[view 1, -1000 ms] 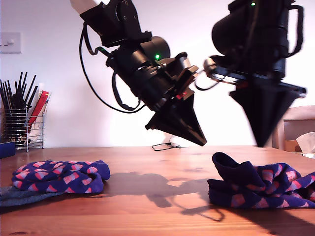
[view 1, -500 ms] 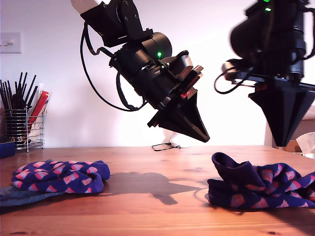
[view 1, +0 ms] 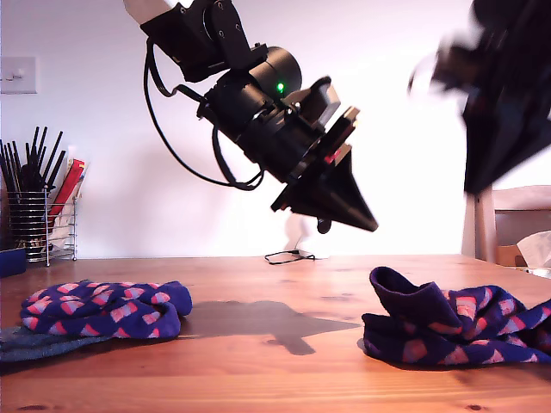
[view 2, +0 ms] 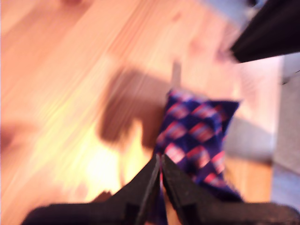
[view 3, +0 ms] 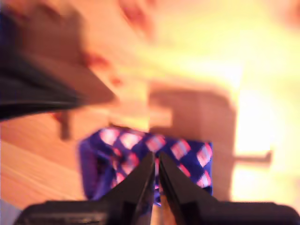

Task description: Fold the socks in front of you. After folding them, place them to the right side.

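Observation:
Two navy-purple socks with red-pink checks lie on the wooden table (view 1: 275, 361). One sock (view 1: 103, 308) sits bunched at the exterior view's left, on top of a plain grey-blue sock (view 1: 34, 344). The other sock (view 1: 456, 327) lies crumpled at the exterior view's right. One arm's gripper (view 1: 366, 222) hangs over the table's middle, slanting toward the crumpled sock. A blurred arm (view 1: 508, 129) is high at the exterior view's right. My first gripper (view 2: 159, 159) is shut and empty above a checked sock (view 2: 197, 136). My second gripper (view 3: 157, 157) is shut and empty above a checked sock (view 3: 126, 145).
A wire rack of utensils (view 1: 39, 215) and a blue object (view 1: 10, 261) stand at the exterior view's far left. A cable (view 1: 288, 255) lies at the table's back edge. A chair and box (view 1: 516, 224) stand behind the exterior view's right.
The arm at the exterior view's right has risen fast from just above the crumpled sock. The middle arm has lifted a little and shifted toward the exterior view's right. The socks have not moved.

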